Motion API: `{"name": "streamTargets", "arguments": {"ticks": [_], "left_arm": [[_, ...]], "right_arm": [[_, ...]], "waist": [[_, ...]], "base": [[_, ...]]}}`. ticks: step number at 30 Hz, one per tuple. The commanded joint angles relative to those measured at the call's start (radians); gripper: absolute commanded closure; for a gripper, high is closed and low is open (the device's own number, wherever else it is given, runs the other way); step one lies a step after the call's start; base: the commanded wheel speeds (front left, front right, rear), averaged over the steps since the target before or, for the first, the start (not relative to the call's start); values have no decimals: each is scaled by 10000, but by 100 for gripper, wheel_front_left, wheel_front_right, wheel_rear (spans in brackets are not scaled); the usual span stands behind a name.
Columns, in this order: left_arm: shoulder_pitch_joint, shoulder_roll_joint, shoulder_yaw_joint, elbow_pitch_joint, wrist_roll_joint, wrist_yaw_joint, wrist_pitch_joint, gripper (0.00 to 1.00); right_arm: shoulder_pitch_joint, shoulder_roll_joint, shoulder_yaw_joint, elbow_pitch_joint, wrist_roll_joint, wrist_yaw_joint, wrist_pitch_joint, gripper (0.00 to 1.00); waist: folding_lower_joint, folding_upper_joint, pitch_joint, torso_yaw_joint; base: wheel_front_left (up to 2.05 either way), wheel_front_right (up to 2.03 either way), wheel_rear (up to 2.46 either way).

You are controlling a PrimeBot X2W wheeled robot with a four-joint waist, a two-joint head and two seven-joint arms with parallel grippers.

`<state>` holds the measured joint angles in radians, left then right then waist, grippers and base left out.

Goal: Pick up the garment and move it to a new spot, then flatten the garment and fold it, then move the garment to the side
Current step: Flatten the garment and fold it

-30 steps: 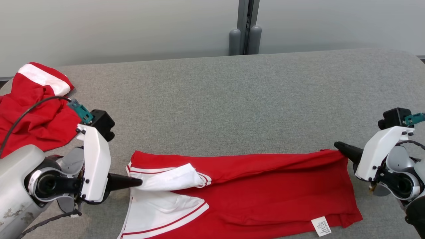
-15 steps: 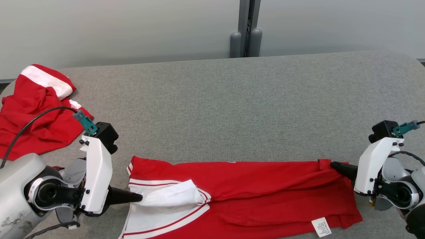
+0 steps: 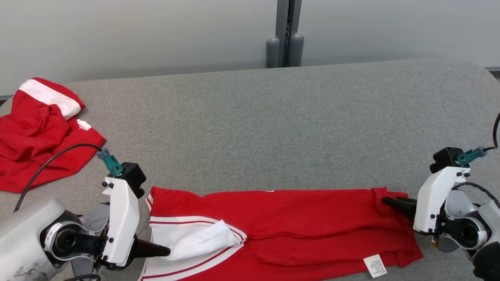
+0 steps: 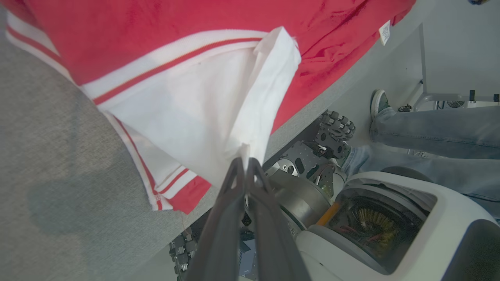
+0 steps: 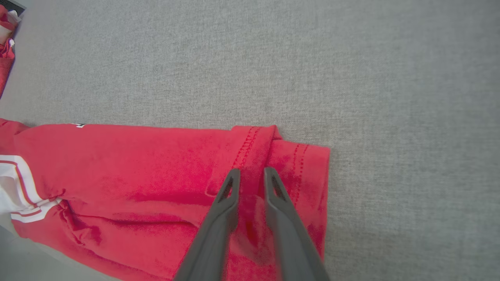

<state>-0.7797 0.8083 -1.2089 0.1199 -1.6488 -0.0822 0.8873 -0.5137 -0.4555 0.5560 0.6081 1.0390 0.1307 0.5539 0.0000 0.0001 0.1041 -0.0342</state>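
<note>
A red shirt [image 3: 304, 218] lies stretched lengthwise along the near edge of the gray fabric-covered surface [image 3: 250, 128], its lower part hanging just over that edge. The left end effector [image 3: 166, 251] is closed on the shirt's white sleeve [image 3: 203, 242], pinching the cloth at the fingertips, near the left end of the shirt. The right end effector [image 5: 251, 173] sits at the shirt's right end, its fingers slightly parted over the stitched hem, with red cloth showing in the gap between them; it pinches nothing. A white label [image 3: 373, 266] pokes out near the shirt's right near corner. A crumpled red cloth [image 3: 35, 136] with a white band lies by the surface's far left corner, well apart from the shirt.
</note>
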Motion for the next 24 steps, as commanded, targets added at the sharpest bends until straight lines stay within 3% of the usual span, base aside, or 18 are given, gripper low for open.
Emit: {"name": "streamTargets", "arguments": {"ticks": [1,11,24], "left_arm": [[207,18,-14,61,-47,2,-3,0],[71,112,337,118,78,-74,-560,0],[730,473,1557,-283,1171,-220,-4274,0]], "right_arm": [[-41,1,-30,66,-73,3,-49,0],[253,-157,-312,-158,-67,3,-675,0],[1434,-277,-2065,-1233,-503,3,-3771,0]], "waist": [[0,-1,-37,-17],[0,-1,-417,-32],[0,-1,-927,43]], "base": [[0,0,0],[0,0,0],[0,0,0]]}}
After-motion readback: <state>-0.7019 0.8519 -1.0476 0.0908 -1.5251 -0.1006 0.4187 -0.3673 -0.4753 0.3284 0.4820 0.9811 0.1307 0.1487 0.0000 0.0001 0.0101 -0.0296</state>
